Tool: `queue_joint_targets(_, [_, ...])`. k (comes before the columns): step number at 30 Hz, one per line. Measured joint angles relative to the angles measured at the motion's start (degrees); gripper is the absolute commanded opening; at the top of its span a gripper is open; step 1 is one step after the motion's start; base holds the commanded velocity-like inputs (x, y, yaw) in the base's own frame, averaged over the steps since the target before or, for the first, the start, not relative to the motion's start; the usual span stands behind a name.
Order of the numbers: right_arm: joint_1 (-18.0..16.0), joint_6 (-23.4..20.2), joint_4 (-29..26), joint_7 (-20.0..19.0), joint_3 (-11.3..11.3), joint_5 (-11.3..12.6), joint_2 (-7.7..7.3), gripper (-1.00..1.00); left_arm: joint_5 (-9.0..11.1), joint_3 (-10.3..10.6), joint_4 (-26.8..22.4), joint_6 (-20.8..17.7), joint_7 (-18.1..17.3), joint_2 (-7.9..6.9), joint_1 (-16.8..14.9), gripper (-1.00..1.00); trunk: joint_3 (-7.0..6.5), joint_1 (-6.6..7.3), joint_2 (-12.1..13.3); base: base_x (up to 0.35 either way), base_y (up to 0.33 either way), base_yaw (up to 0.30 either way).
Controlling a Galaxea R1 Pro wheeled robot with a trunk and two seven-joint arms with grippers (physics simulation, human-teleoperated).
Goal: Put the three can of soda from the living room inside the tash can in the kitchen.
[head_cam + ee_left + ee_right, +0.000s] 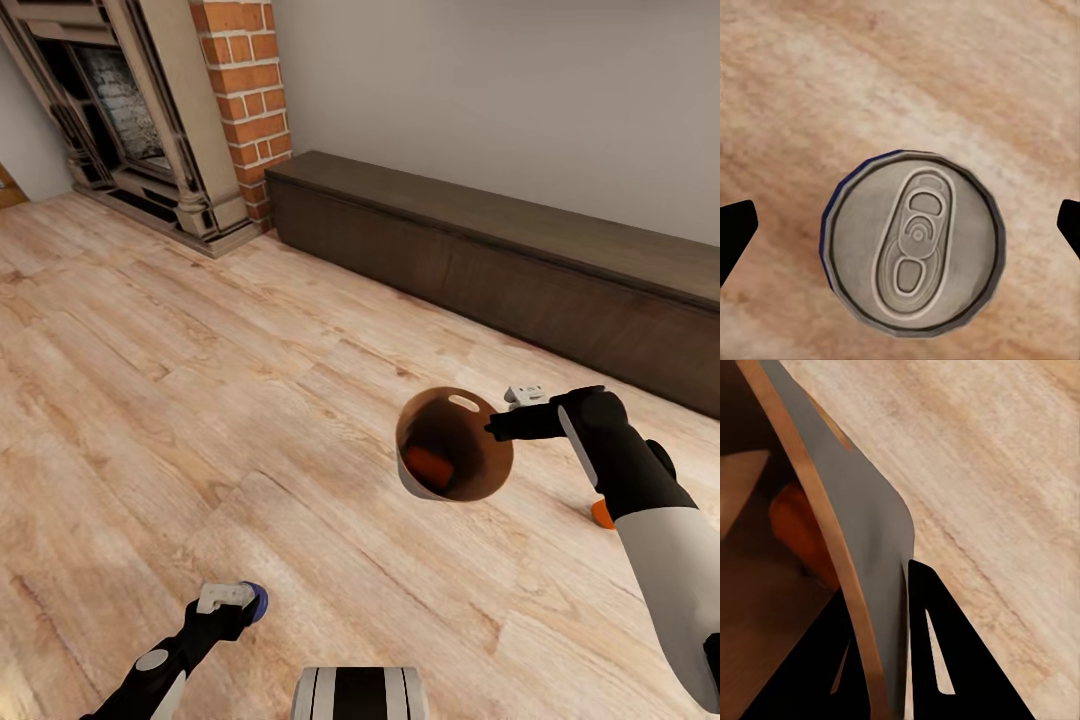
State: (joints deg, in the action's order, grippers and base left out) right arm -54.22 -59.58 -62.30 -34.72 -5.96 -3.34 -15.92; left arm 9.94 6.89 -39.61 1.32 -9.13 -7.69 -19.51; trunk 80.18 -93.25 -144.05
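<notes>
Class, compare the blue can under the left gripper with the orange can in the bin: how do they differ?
The blue can stands upright on the wood floor; the orange can lies inside the bin. The blue can is ungripped between open fingers; the orange can rides in the bin that the right gripper pinches.

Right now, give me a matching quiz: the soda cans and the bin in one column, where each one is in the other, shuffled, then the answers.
Things:
1. blue can
2. orange can in the bin
3. second orange can
4. trash can

Places:
A. on the floor, partly hidden behind the right forearm
B. standing on the floor under the open left gripper
C. held by its rim in the right gripper, tipped so its inside faces the head camera
D. lying inside the brown interior

Pairs: 1-B, 2-D, 3-A, 4-C
</notes>
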Motion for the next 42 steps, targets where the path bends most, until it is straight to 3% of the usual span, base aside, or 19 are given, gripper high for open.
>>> queue_joint_targets(7, [0.02, 0.01, 0.01, 0.02, -0.03, -0.12, 0.0, -1.0, -0.01, 0.05, 0.05, -0.32, 0.01, 0.04, 0.0, 1.0, 1.55, -0.19, -0.09, 0.0, 0.0, 0.0])
queue_joint_targets(17, [0.09, -0.01, 0.0, 0.0, -0.06, 0.0, -0.03, -1.0, 0.01, -0.02, -0.01, -0.24, -0.01, 0.03, 0.0, 1.0, 1.55, -0.18, -0.09, 0.0, 0.0, 0.0])
queue_joint_targets(18, [0.09, -0.01, 0.0, 0.0, -0.05, -0.01, -0.04, -1.0, 0.02, -0.02, -0.01, -0.17, -0.02, 0.01, 0.0, -1.0, 1.55, -0.18, -0.09, 0.0, 0.0, 0.0])
queue_joint_targets(37, [0.16, -0.04, -0.2, 0.0, -0.15, 0.08, 0.29, -1.0, 0.2, -0.21, -0.02, -0.44, 0.05, 0.05, -0.02, -1.0, 1.55, -0.17, -0.1, 0.0, 0.0, 0.0])
queue_joint_targets(42, [0.18, -0.03, -0.81, 0.03, -0.24, 0.17, 0.33, -1.0, 0.34, -0.1, 1.92, -0.6, 0.05, 0.06, -0.22, -1.0, 0.44, -0.04, -0.04, 0.0, 0.0, 0.0])
